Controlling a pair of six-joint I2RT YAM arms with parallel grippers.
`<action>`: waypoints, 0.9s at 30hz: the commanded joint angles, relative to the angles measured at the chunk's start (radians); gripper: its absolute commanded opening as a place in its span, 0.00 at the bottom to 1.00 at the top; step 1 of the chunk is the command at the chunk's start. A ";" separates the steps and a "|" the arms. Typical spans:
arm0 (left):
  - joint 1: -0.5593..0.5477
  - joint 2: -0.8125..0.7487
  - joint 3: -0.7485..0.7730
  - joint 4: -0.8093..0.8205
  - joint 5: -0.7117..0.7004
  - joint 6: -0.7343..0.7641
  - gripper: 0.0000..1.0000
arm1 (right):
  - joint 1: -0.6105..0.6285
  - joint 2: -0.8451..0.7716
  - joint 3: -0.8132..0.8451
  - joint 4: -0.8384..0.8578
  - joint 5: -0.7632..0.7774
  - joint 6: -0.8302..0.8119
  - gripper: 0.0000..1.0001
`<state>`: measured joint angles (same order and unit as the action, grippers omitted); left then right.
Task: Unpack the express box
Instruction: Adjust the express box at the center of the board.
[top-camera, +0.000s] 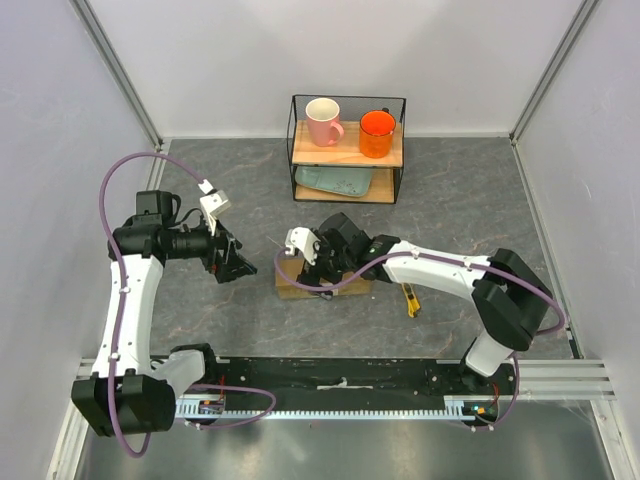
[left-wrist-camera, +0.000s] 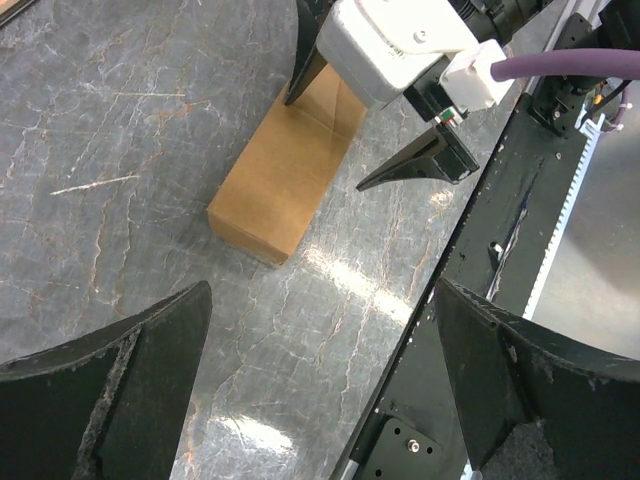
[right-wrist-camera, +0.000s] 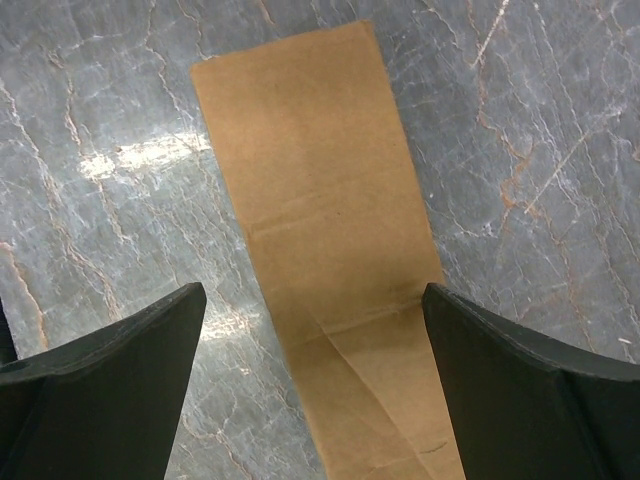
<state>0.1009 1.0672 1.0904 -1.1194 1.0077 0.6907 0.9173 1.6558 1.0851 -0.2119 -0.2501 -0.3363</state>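
The right gripper (right-wrist-camera: 314, 290) had its two fingers (right-wrist-camera: 110, 370) spread as wide as they go, one on each side of the express box (right-wrist-camera: 320, 200), with nothing clamped between them. In the right wrist view the brown cardboard ran lengthwise up through the gap. A strip of grey marbled table (right-wrist-camera: 90, 150) showed on one side, while the other long edge passed close by its finger (whether either finger touched the cardboard could not be told). From the left wrist camera the same pair straddled the far part of the box, one dark finger beyond it and one on the near side.

The left gripper (left-wrist-camera: 322, 288) was equally wide open and empty. The box lay flat on the table ahead of its fingertips and apart from them, a short end turned toward it.

Seen from above, the box sat near the middle of the table, in front of a wire shelf (top-camera: 347, 150). The right arm reached from its near-right base, elbow folded at the right, white forearm stretched left, wrist tipped down over the box. The left arm rose from its near-left base, forearm level and pointing right, its gripper just left of the box. A yellow utility knife (top-camera: 411, 300) lay beside the right forearm.
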 joint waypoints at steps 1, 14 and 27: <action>0.008 -0.021 0.040 -0.014 0.051 0.043 0.99 | 0.005 0.038 0.052 -0.026 -0.040 -0.010 0.98; 0.011 -0.053 0.026 -0.014 0.040 0.050 0.99 | 0.012 0.094 0.045 -0.012 0.035 -0.047 0.98; 0.014 -0.075 0.011 -0.016 0.028 0.055 0.99 | -0.139 0.173 0.127 0.034 -0.184 0.126 0.62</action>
<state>0.1062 1.0176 1.0969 -1.1244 1.0233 0.7021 0.8474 1.7535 1.1526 -0.1467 -0.2836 -0.3073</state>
